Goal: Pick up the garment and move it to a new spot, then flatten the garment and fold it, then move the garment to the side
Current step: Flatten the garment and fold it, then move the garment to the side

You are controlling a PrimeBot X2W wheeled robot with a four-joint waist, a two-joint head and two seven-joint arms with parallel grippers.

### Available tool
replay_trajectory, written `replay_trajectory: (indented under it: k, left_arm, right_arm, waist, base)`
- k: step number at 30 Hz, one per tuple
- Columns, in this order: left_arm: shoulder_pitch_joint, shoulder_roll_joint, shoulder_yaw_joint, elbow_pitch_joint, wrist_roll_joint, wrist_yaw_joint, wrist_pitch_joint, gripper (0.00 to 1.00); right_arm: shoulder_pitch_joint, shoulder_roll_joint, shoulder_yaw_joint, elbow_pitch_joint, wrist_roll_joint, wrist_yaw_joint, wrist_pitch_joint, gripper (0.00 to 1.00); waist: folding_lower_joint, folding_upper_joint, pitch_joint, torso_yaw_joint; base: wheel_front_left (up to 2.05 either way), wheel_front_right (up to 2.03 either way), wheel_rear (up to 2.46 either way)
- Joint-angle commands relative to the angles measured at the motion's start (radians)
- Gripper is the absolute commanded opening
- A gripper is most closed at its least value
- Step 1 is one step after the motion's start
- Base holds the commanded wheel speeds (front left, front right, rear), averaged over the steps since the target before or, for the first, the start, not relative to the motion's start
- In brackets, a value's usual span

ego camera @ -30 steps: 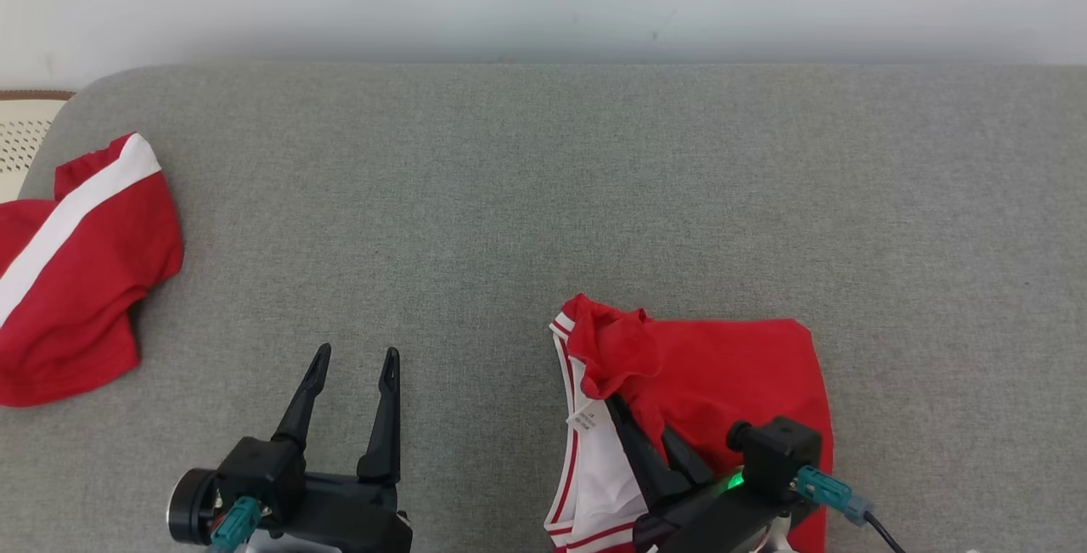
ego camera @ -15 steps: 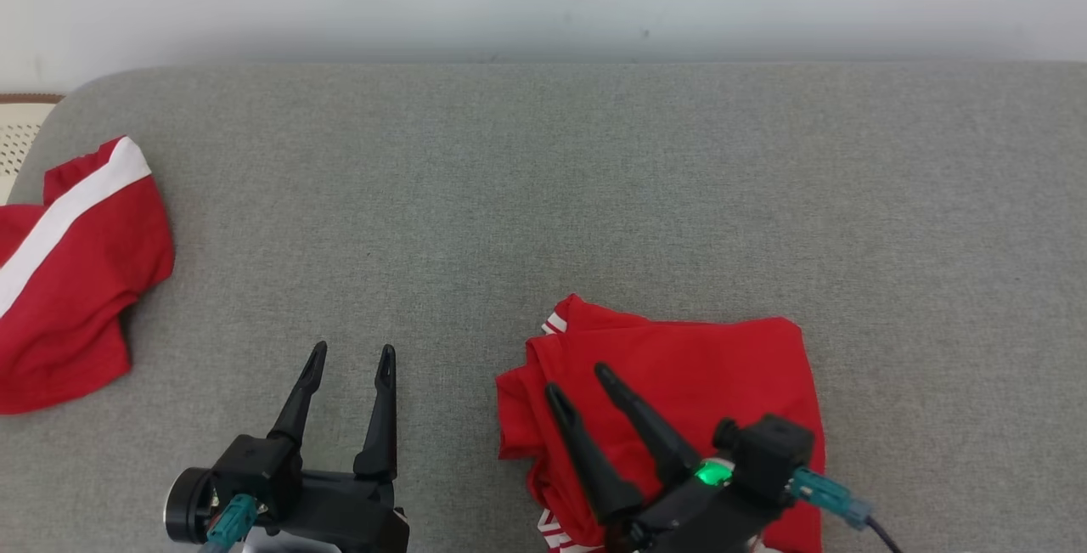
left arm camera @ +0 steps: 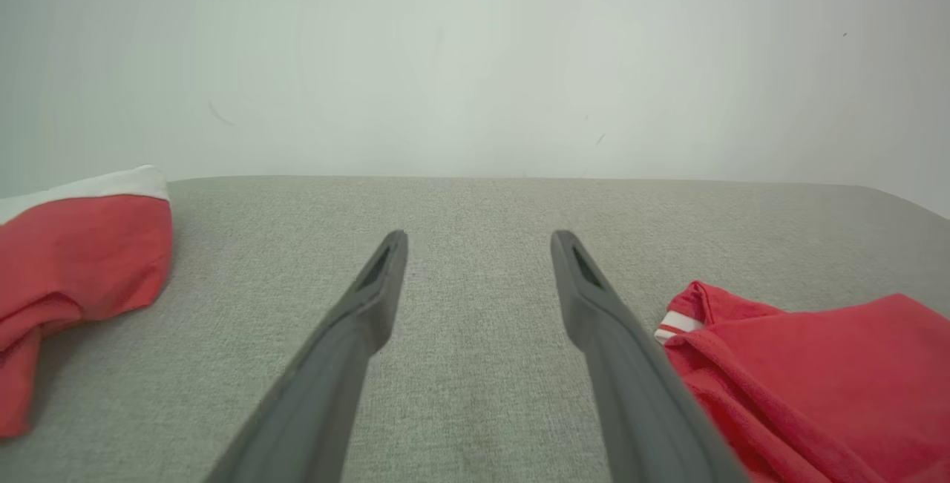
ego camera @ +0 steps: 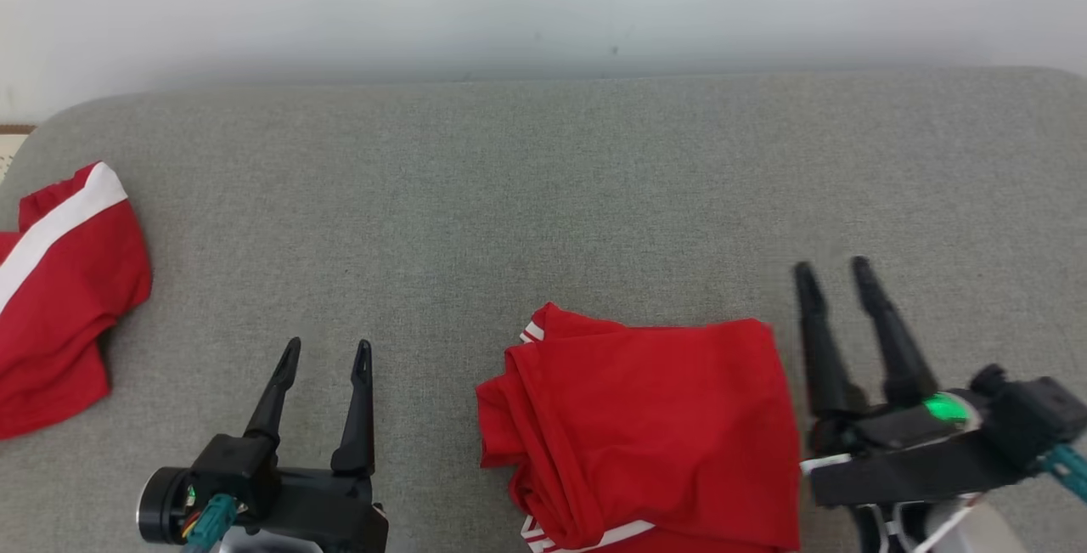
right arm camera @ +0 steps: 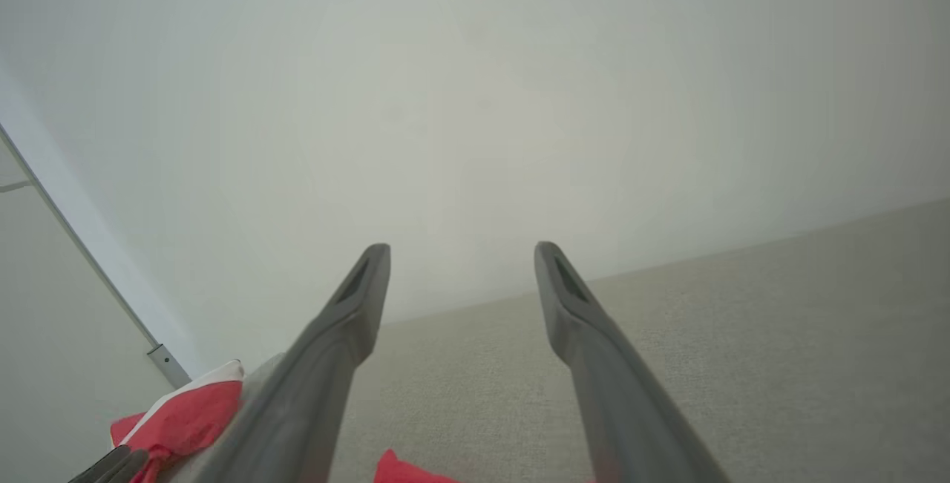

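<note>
A red garment (ego camera: 645, 426) with white-striped trim lies folded on the grey padded surface (ego camera: 543, 196), near its front edge and right of centre. Its left edge also shows in the left wrist view as the garment (left arm camera: 816, 372). My right gripper (ego camera: 836, 277) stands open just to the right of it, fingers clear of the cloth and nothing between them; the right wrist view has the gripper (right arm camera: 460, 268) raised and open. My left gripper (ego camera: 327, 353) rests open to the left of the garment, apart from it, with bare cushion between its fingers (left arm camera: 371, 297).
A second red cloth with a white band (ego camera: 59, 290) lies bunched at the surface's left edge, also in the left wrist view (left arm camera: 74, 245). A pale wall (ego camera: 543, 1) runs behind the surface. Bare grey cushion stretches across the middle and back.
My right gripper let go of the garment's edge, opened, and swung from over the cloth to its right side. The flap fell over, leaving the garment folded. The head camera shifted slightly.
</note>
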Motion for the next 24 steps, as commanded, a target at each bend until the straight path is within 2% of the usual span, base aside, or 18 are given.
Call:
replay_trajectory:
  k: [1,10,17,24]
  left_arm:
    - [0.016,0.013,0.006,-0.008,0.009,0.005,0.0,1.0]
    - [0.044,0.035,0.011,-0.047,0.021,0.028,0.005,1.0]
    - [0.092,0.051,0.009,-0.093,0.02,0.044,0.019,1.0]
    - [0.123,0.061,0.006,-0.112,0.005,0.047,0.036,1.0]
  right_arm:
    - [0.023,-0.013,-0.057,-0.007,-0.034,-0.001,0.003,1.0]
    - [0.098,-0.081,-0.24,0.002,-0.191,-0.001,0.046,1.0]
    - [0.193,-0.112,-0.256,-0.031,-0.24,-0.001,0.099,1.0]
    - [0.261,-0.089,-0.259,-0.062,-0.247,-0.001,0.131,1.0]
  waist:
    - [0.0,0.0,-0.008,-0.007]
    - [0.0,0.0,-0.033,-0.024]
    - [0.0,0.0,-0.069,-0.026]
    - [0.0,0.0,-0.091,-0.02]
  base:
    - [0.0,0.0,0.0]
    - [0.0,0.0,0.0]
    - [0.0,0.0,0.0]
    - [0.0,0.0,0.0]
